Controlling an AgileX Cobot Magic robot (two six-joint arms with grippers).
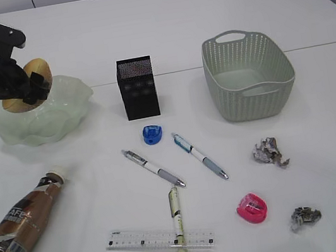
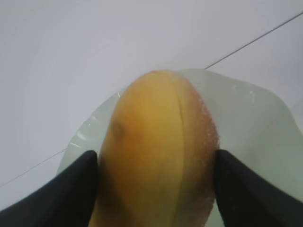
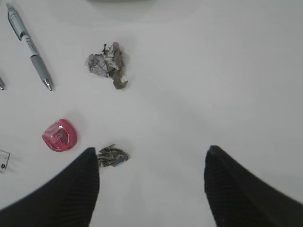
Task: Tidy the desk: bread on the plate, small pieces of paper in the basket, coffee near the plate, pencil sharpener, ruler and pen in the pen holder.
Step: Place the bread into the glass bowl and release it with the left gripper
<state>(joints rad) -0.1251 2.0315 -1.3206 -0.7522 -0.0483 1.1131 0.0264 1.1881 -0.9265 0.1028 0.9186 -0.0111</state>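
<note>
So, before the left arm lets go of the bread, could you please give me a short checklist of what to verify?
1. Left end effector shut on the bread: ok, a finger flanks each side.
2. Bread above the plate: ok, the plate lies right behind it.
3. Bread resting on the plate: cannot tell, contact is hidden.
4. Plate holds nothing else: cannot tell, the arm hides part of it.
5. Right end effector out of the way: ok, open above the table near the paper scraps.

White table (image 1: 76, 32) with scattered clutter
</note>
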